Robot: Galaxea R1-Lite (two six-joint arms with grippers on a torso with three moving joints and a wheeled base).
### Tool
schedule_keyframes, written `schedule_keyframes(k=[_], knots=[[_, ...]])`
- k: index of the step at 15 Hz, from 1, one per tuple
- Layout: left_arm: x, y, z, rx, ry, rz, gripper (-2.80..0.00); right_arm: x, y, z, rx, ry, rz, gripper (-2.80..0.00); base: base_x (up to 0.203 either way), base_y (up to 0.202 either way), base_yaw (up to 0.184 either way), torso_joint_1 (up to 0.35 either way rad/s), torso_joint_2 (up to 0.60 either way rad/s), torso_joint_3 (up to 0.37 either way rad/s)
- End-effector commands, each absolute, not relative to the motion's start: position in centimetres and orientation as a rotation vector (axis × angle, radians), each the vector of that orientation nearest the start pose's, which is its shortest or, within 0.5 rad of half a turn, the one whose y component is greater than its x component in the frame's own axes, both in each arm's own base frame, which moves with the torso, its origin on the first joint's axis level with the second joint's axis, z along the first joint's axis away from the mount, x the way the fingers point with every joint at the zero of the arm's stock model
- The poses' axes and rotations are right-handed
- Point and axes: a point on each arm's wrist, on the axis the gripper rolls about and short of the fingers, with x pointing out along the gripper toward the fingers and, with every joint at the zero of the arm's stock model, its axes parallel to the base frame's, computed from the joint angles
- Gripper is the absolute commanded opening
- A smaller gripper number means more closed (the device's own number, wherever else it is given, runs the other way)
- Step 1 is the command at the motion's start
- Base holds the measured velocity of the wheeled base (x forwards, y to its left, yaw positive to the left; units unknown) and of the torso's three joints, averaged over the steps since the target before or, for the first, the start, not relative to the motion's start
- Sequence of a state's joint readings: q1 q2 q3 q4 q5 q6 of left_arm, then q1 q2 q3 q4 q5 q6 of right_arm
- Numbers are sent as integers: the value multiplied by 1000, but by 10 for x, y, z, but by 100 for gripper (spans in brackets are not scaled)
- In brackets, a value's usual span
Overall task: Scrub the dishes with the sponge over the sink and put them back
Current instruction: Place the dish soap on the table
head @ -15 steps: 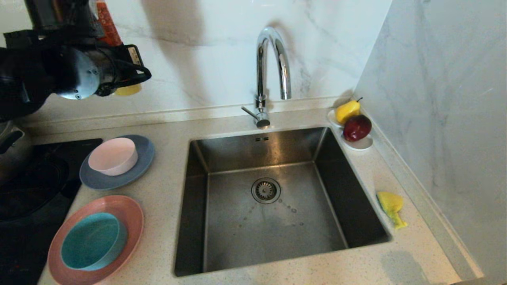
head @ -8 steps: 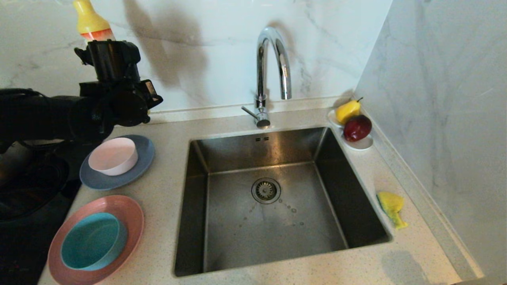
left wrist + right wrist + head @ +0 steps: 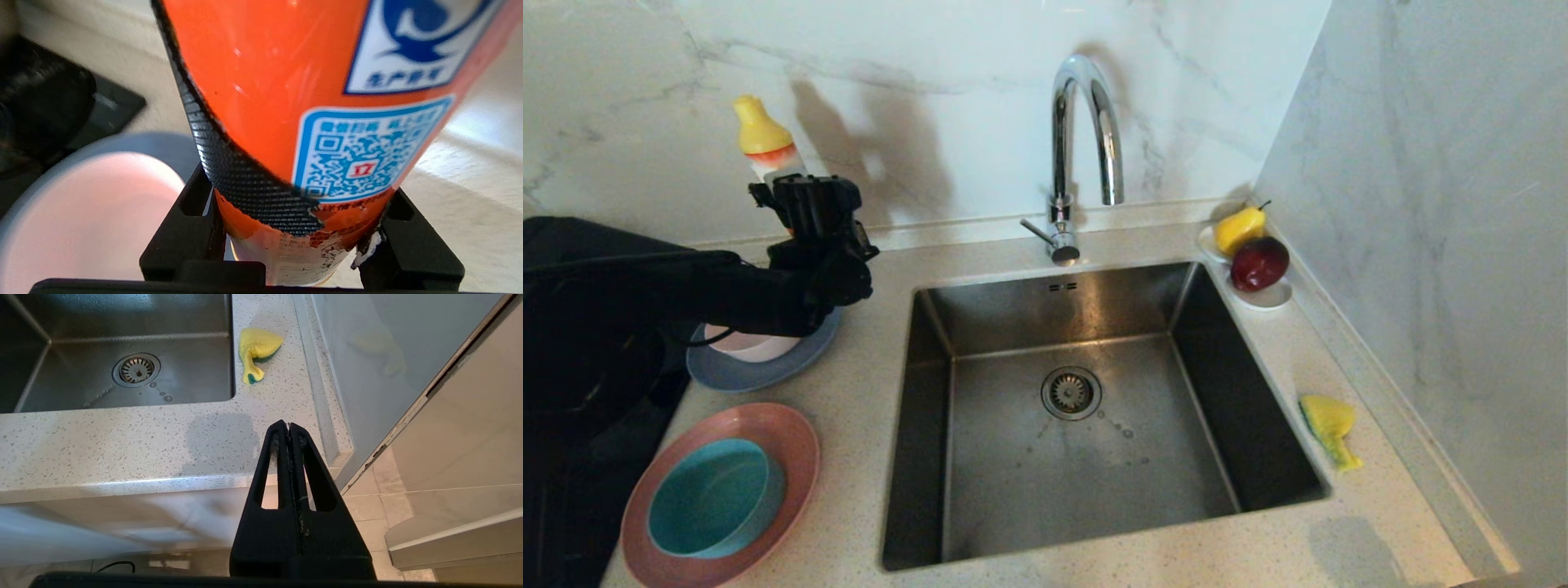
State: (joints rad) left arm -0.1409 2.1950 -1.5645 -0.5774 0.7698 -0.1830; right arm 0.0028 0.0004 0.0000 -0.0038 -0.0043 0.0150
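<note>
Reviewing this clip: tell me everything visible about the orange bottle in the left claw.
The bottle is glossy orange plastic with a yellow cap above a red and white neck, seen in the head view. Its label carries a blue-and-white logo and a blue QR code; the print near its bottom is scuffed and peeling. It stands roughly upright, clamped between the black fingers of the left claw, above the pale bowl on the grey-blue plate.

Speckled countertop [image 3: 866, 408] carries two plates [image 3: 792, 433], fruit dish [image 3: 1262, 298], sponge [image 3: 1330, 425].
</note>
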Motion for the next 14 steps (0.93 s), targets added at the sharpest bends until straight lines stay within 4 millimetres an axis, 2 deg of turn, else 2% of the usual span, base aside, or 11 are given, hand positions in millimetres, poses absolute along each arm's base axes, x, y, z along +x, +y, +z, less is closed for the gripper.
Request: schedule_keyframes(k=[1, 4, 10, 14], knots=[[470, -51, 171, -143, 6, 641, -280, -23, 0, 76, 15, -5, -1, -280, 0, 0, 0, 0, 0, 0], [480, -53, 160, -141, 4, 646, -280, -23, 0, 76, 15, -5, -1, -280, 0, 0, 0, 0, 0, 0], [498, -56, 149, -145, -36, 660, -280, -23, 0, 76, 15, -5, 0, -280, 0, 0, 0, 0, 0, 0], [505, -58, 157, -148, -73, 664, -280, -23, 0, 76, 15, -5, -1, -280, 0, 0, 0, 0, 0, 0]])
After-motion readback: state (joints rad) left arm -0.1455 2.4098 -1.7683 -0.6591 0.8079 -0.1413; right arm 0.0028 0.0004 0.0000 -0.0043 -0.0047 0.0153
